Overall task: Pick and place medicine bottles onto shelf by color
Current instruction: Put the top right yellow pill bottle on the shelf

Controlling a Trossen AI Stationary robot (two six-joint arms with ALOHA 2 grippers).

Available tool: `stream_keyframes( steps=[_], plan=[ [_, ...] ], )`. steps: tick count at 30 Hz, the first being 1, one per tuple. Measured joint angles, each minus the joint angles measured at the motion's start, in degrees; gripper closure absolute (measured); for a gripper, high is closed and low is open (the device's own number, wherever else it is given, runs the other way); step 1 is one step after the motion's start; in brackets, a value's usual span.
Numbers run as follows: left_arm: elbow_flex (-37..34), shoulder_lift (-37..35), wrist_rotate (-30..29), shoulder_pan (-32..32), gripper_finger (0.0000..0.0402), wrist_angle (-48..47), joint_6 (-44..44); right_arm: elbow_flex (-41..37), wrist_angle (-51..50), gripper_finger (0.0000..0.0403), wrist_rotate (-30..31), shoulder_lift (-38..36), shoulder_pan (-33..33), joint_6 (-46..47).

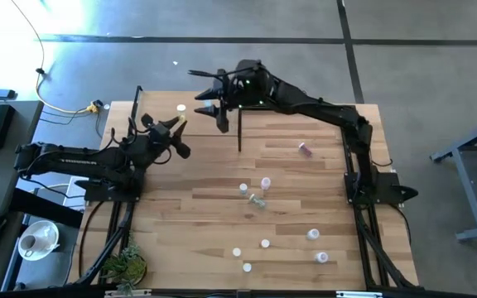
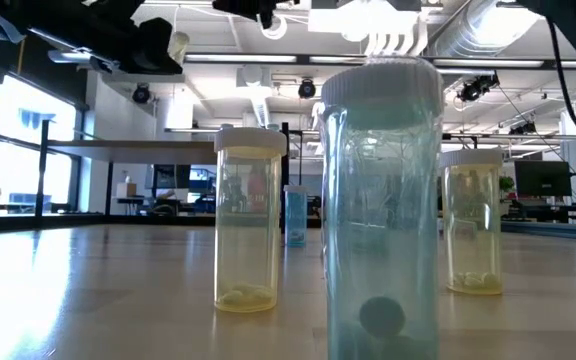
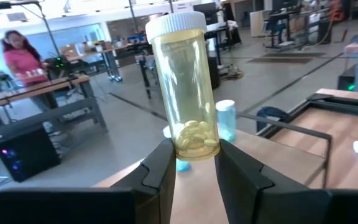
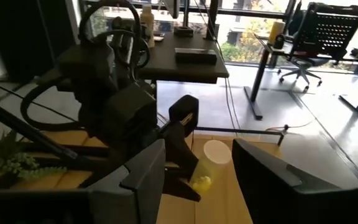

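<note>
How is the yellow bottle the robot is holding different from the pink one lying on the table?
The yellow bottle sits off the table, shut in the left gripper, while the pink bottle rests on the table with nothing touching it. The yellow bottle stands nearly upright, cap on top; the pink bottle lies on its side. One is tinted yellow, the other pink. Both are small, with pale caps.

We see a yellow-tinted bottle [image 3: 188, 93] with a white cap — yellow pills inside — between black fingers [image 3: 160, 174]; the bench [image 1: 305, 190] is pale striped wood.
</note>
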Motion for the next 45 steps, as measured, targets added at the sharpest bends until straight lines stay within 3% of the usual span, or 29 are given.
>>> stream_keyframes(
  steps=[15,33,45],
  plan=[
    [0.0,0.0,3.91,1.02,0.031,-2.4,6.36,1.51,-3.18,0.0224,-2.99,3.51,-2.54,-4.04],
    [0.0,0.0,11.54,1.0,0.031,1.62,13.03,1.47,-3.14,0.0224,-3.69,3.86,-0.52,-4.72],
    [0.0,0.0,13.32,1.0,0.031,3.23,13.41,1.43,-1.42,0.0224,-1.52,3.88,2.25,-6.48]
  ],
)
